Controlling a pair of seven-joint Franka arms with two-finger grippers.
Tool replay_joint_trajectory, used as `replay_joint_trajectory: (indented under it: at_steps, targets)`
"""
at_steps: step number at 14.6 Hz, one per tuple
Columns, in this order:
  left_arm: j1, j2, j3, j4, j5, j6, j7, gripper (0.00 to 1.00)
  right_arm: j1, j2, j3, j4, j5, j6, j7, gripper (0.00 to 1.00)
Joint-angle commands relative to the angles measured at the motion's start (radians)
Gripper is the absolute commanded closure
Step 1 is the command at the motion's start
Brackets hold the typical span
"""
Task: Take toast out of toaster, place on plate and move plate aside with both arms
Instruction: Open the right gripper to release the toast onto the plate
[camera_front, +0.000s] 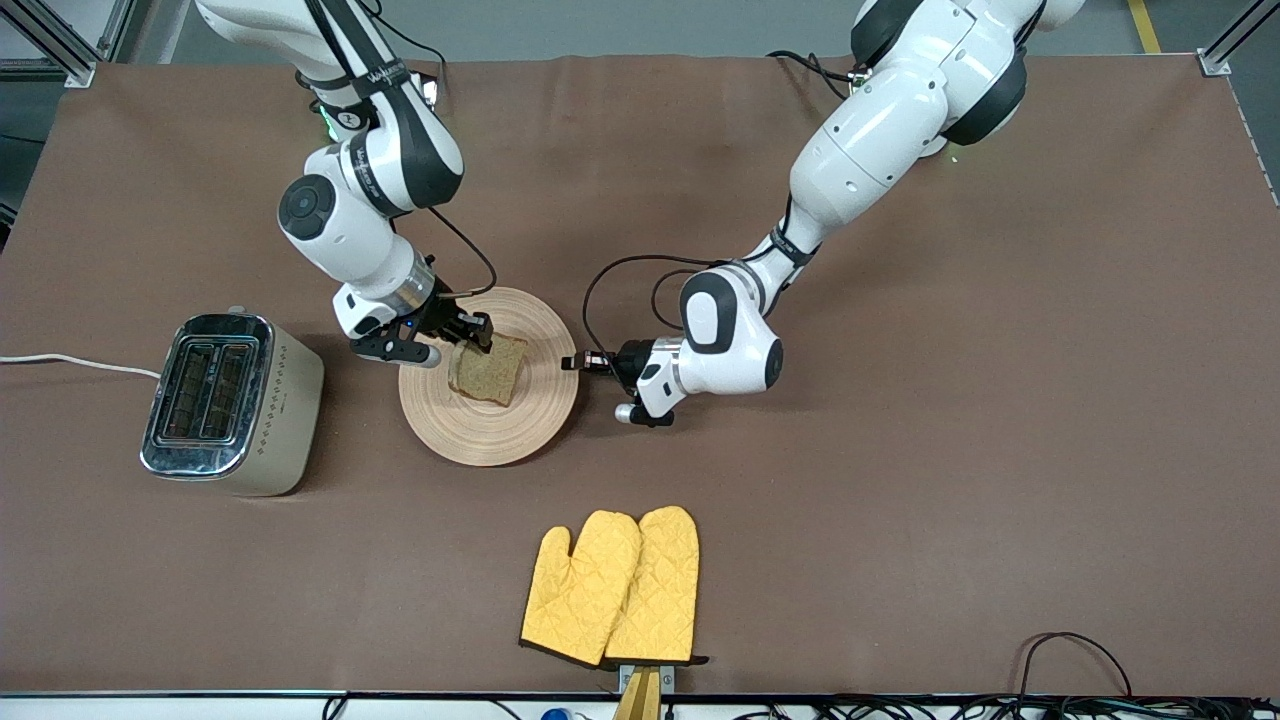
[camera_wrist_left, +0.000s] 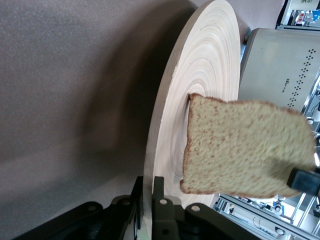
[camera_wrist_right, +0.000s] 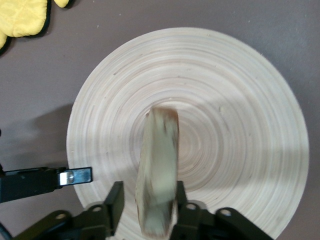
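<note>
The toast (camera_front: 489, 369) is out of the toaster (camera_front: 232, 402); the right end effector (camera_wrist_right: 145, 207), fingers parting, releases it over the plate (camera_front: 535, 400), whose rim the left end effector (camera_wrist_left: 148, 210) clamps; moving aside remains

Matt brown cloth tabletop (camera_front: 900, 450), smooth ring-grained pale wood plate (camera_front: 520, 420), glossy chrome-topped toaster (camera_front: 232, 405) with matt cream sides, porous speckled toast (camera_front: 490, 372), quilted yellow fabric mitts (camera_front: 612, 587)

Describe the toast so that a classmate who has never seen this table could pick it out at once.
Find the cream toaster with the chrome top; beside it, toward the left arm's end, lies a round light-wood plate. Over its middle, between the right gripper's fingers, is the toast: one square, brown speckled slice, much smaller than the plate.
</note>
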Motion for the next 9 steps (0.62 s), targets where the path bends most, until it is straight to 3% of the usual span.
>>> replay_joint_trajectory:
  at_steps: [1,7,9]
  targets:
    - [-0.013,0.009,0.01,0.011,-0.013,0.017,0.019,0.99,-0.085,-0.011,0.002,-0.044,0.026,0.012,-0.156,0.0]
    - [0.012,-0.021,0.013,0.003,0.003,0.017,0.019,1.0,-0.176,-0.126,-0.012,-0.058,0.009,-0.154,-0.275,0.0]
    - [0.058,-0.061,0.013,-0.038,0.033,0.008,0.023,1.0,-0.214,-0.198,-0.017,-0.035,-0.098,-0.239,-0.272,0.0]
